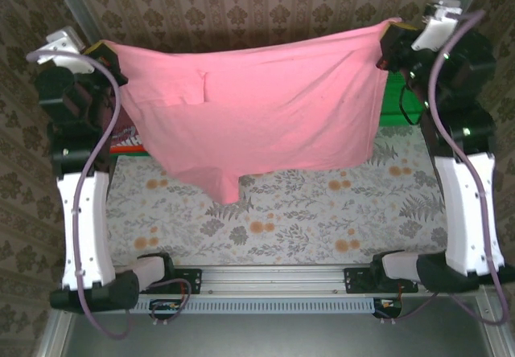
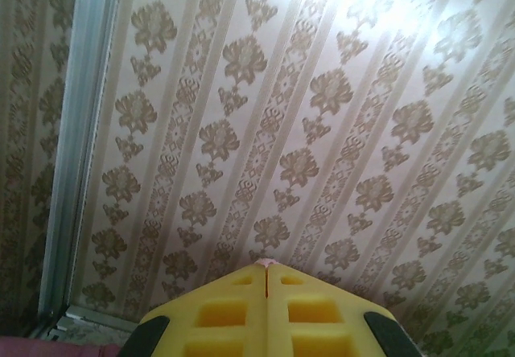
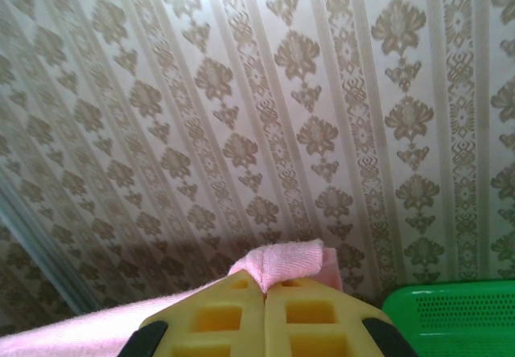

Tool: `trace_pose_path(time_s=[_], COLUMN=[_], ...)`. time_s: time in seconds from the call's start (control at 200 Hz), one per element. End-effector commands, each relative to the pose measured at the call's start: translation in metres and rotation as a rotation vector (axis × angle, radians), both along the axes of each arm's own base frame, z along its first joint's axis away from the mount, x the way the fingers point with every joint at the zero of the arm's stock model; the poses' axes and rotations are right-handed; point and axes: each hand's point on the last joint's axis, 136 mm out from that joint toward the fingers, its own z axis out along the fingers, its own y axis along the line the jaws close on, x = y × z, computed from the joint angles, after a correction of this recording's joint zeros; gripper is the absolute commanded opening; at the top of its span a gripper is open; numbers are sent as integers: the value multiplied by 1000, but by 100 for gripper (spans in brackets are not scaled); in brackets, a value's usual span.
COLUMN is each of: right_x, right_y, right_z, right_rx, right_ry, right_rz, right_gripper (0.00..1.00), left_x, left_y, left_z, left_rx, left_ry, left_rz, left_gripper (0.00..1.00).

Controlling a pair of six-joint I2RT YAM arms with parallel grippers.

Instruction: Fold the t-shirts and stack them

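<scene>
Shirt: salmon-pink cloth t-shirt (image 1: 257,108) hangs spread wide in the air between the two arms; its lowest corner dangles above the floral-patterned table (image 1: 322,220).
Left fingers: the left fingers (image 1: 102,50) are clenched on one top corner of the shirt. In the left wrist view the yellow pads (image 2: 256,285) press together, with a sliver of pink at their tips.
Right fingers: the right fingers (image 1: 392,31) are clenched on the opposite corner. The right wrist view (image 3: 241,291) shows a fold of pink cloth bulging above the tips.
Arm pose: both arms rise from the near edge, wrists held high at the far corners, facing the patterned wallpaper (image 2: 322,92).
Basket: green plastic mesh basket (image 3: 451,317) sits low right in the right wrist view. From above it peeks out (image 1: 396,100) beside the shirt's right edge.
Pile: reddish folded cloth (image 1: 129,141) lies under the left arm, mostly hidden.
</scene>
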Motion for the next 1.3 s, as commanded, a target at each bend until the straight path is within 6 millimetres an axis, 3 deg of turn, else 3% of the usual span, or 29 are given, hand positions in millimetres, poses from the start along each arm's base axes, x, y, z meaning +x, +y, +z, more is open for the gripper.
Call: trace_pose_path(time_s=[0.0,0.075,0.155,0.27,0.48,0.545,0.6,0.66,0.745,0.845,0.865,0.885,0.945,1.09,1.205,1.295], right_x=[46,71,86,96,85,80,79,79,80,64,64,53,39,5,-17,-29], right_y=[-6,-4,0,6,5,3,1,-2,-8,-14,-15,-15,-13,-3,5,8], right_z=[-24,-31,-26,-3,39,38,25,3,-56,-134,-162,-169,-239,-366,-450,-495], right_rx=[-24,-10,8,26,31,27,17,6,9,34,40,51,82,166,244,282], right_ry=[77,98,87,42,-46,-34,6,58,158,290,349,359,502,786,989,1109], right_rz=[-35,-21,0,33,44,37,27,6,-10,-24,-26,-27,-14,11,11,-4], right_gripper=[0,0,0,0,0,0,0,0,0,0,0,0,0,0,0,0], left_x=[30,49,63,73,56,46,39,35,32,22,19,15,5,-30,-51,-63], left_y=[3,2,3,1,-3,-2,0,3,6,8,8,8,5,-5,-16,-19], left_z=[-4,-4,6,30,82,85,81,60,10,-79,-99,-118,-179,-314,-390,-431], left_rx=[16,22,29,39,74,82,83,76,43,-16,-28,-40,-67,-159,-248,-281], left_ry=[19,27,17,-17,-108,-117,-111,-69,30,208,247,284,410,721,889,992], left_rz=[-3,-9,-11,-24,-38,-27,-13,4,14,21,20,20,10,-18,-41,-36], left_gripper=[0,0,0,0,0,0,0,0,0,0,0,0,0,0,0,0])
